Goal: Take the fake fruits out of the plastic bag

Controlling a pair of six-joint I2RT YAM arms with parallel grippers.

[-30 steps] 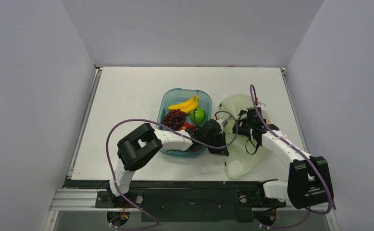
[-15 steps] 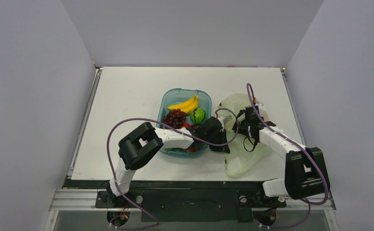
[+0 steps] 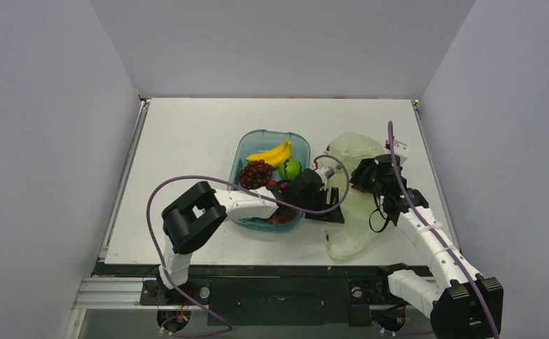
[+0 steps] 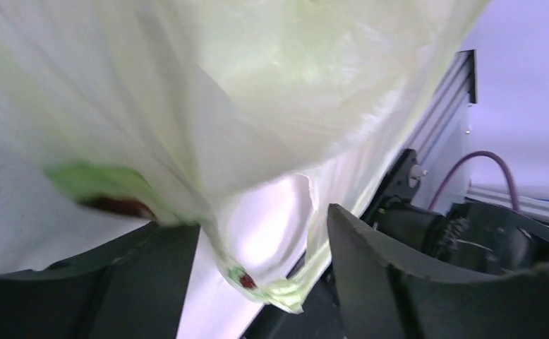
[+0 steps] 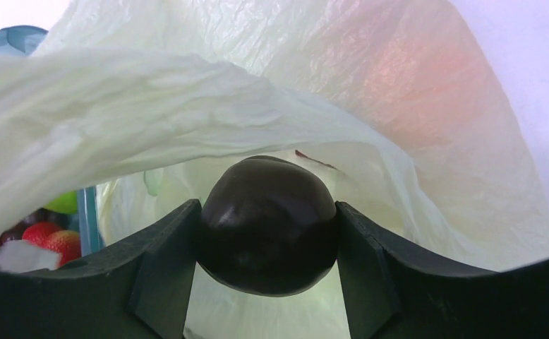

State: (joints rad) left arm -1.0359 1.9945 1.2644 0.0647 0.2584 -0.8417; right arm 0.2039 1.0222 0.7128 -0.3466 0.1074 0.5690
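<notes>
The dark plum (image 5: 268, 224) sits clamped between the right fingers (image 5: 162, 275), with the plastic bag (image 5: 413, 106) draped over and behind it. The left fingers (image 4: 406, 282) stand apart, loose bag film hanging between them. The bag lies on the table (image 3: 187, 134), just beside the teal tray (image 3: 247, 145).

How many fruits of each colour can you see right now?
Yellow banana bunch: 1
Purple grape bunch: 1
Green round fruit: 1
Red strawberries: 2 showing
Dark plum: 1
Larger red fruit: 1 showing
Total: at least 7
</notes>
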